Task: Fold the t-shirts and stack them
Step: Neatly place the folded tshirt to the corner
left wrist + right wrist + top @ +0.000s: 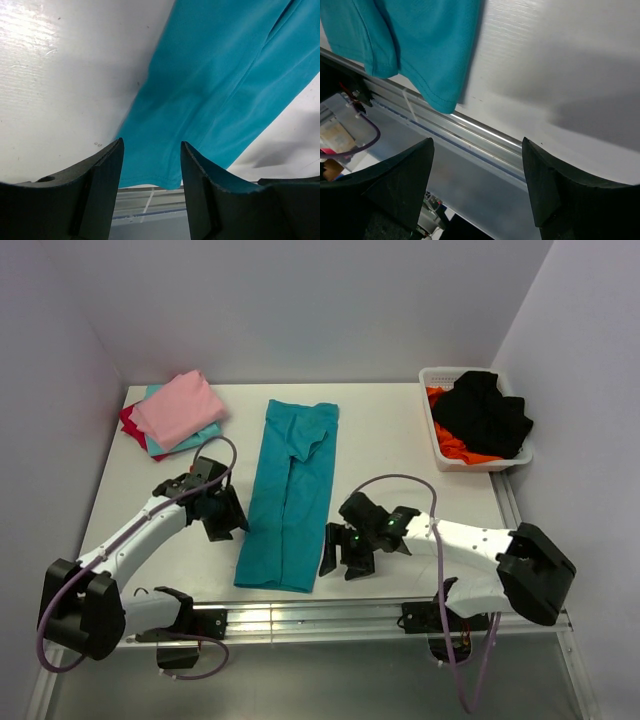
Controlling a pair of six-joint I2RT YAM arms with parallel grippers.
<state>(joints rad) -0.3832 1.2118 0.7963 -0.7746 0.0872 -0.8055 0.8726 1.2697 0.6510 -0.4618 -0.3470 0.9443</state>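
The teal t-shirt (pixel 288 492) lies folded into a long strip down the middle of the table, also seen in the left wrist view (pixel 210 85) and the right wrist view (pixel 405 40). My left gripper (pixel 224 523) is open and empty just left of the strip's lower half. My right gripper (pixel 344 556) is open and empty just right of the strip's near end. A stack of folded shirts sits at the back left: pink (pixel 180 408) on top, lighter teal (pixel 196 436) and red (pixel 131 422) below.
A white mesh basket (pixel 492 462) at the back right holds black (pixel 486 412) and orange cloth. The metal rail (pixel 300 620) runs along the table's near edge. Walls close in at the back and both sides.
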